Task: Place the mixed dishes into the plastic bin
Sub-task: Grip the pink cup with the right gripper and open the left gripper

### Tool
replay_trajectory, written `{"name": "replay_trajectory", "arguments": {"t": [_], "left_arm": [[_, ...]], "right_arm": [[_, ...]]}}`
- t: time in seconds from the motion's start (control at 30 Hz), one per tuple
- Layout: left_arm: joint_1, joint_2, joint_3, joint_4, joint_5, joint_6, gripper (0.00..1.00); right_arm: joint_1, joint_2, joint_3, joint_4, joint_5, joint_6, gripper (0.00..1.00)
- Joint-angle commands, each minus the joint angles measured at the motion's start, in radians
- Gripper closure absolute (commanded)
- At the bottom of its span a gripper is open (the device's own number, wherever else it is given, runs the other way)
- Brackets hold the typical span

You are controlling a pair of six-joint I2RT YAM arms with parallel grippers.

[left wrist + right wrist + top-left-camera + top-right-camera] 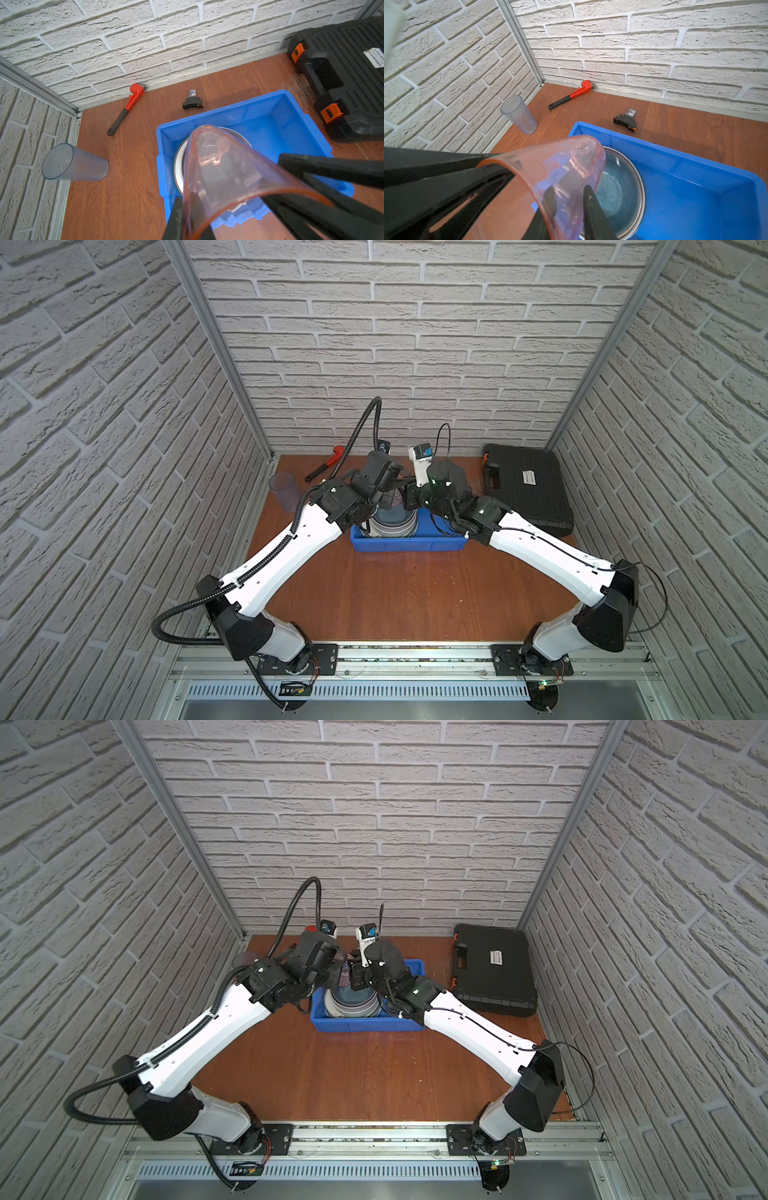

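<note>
A clear pink tumbler (228, 166) (560, 166) lies tilted in the air above the blue plastic bin (407, 545) (365, 1025). My left gripper (188, 207) is shut on its wall at the rim, one finger inside and one outside. My right gripper (570, 193) straddles the same rim on the opposite side; whether it presses the wall I cannot tell. Inside the bin a dark blue bowl (618, 187) tops a stack over a white teal-rimmed plate (178, 166). A grey-blue tumbler (284, 491) (72, 164) stands upright by the left wall.
A red-headed wrench (328, 464) (126, 108) lies at the back wall. A small black clip-like part (192, 101) (625, 120) sits just behind the bin. The black ribbed tool case (528, 489) (494, 969) fills the back right corner.
</note>
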Motion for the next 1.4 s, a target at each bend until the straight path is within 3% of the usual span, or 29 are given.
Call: {"name": "replay_trajectory", "arguments": {"t": [0.0,0.3,1.1,1.37], "left_arm": [[-0.022,-0.042,0.009,0.101,0.110,0.030,0.95],[-0.023,-0.051,-0.002,0.102,0.155,0.028,0.86],[-0.004,-0.132,-0.098,0.038,0.144,-0.012,0.73],[0.036,-0.239,-0.170,0.049,0.147,-0.022,0.58]], "right_arm": [[-0.008,0.024,-0.015,0.043,-0.023,0.028,0.80],[-0.009,0.034,-0.016,0.043,-0.032,0.036,0.93],[-0.027,-0.028,-0.093,-0.005,0.003,0.008,0.94],[-0.095,-0.082,-0.094,-0.072,0.023,-0.051,0.94]]}}
